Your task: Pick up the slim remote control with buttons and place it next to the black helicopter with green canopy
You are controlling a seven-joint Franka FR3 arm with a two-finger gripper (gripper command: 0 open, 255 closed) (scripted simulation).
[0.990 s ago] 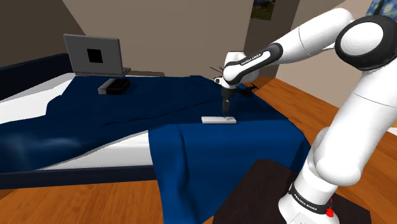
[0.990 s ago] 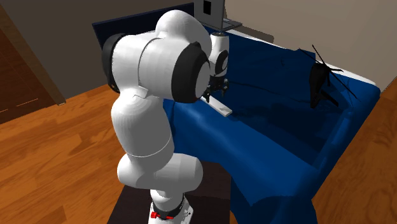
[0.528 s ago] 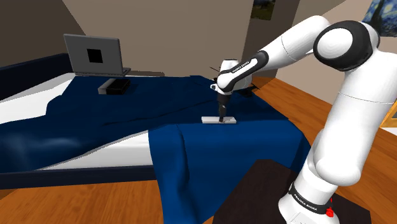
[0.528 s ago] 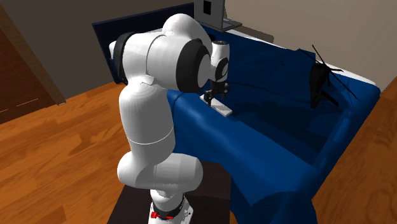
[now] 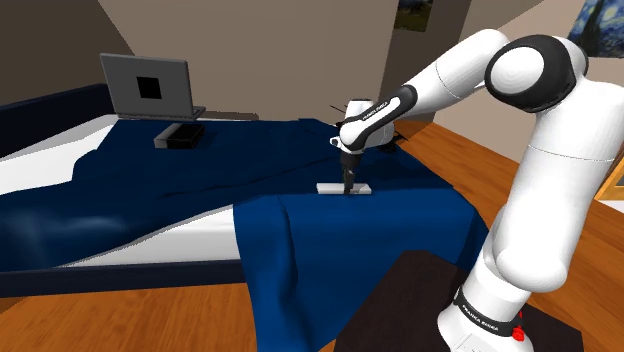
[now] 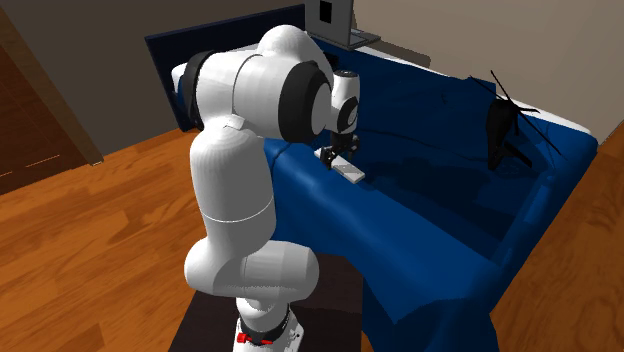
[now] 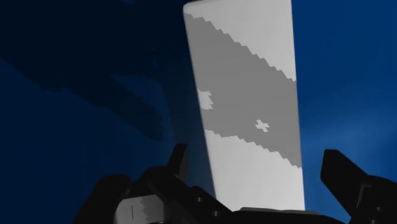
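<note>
In the shoulder view, your tool [image 5: 348, 185] has sunk onto the white remote [image 5: 329, 187], which lies near the bed's [image 5: 300, 235] edge by the stand. In the second exterior view, the helicopter [image 6: 500, 130] waits well apart at the far corner. In the wrist view, the fingers straddle the remote, released, so you should grasp next. Its buttons are indistinct.

My arm [image 5: 560, 150] reads glossy white, rounded links with dark joint bands — black lettering on the collar just above the stand [image 5: 400, 300], a red mark beside it; the gripper [image 5: 348, 186] is mostly black.
</note>
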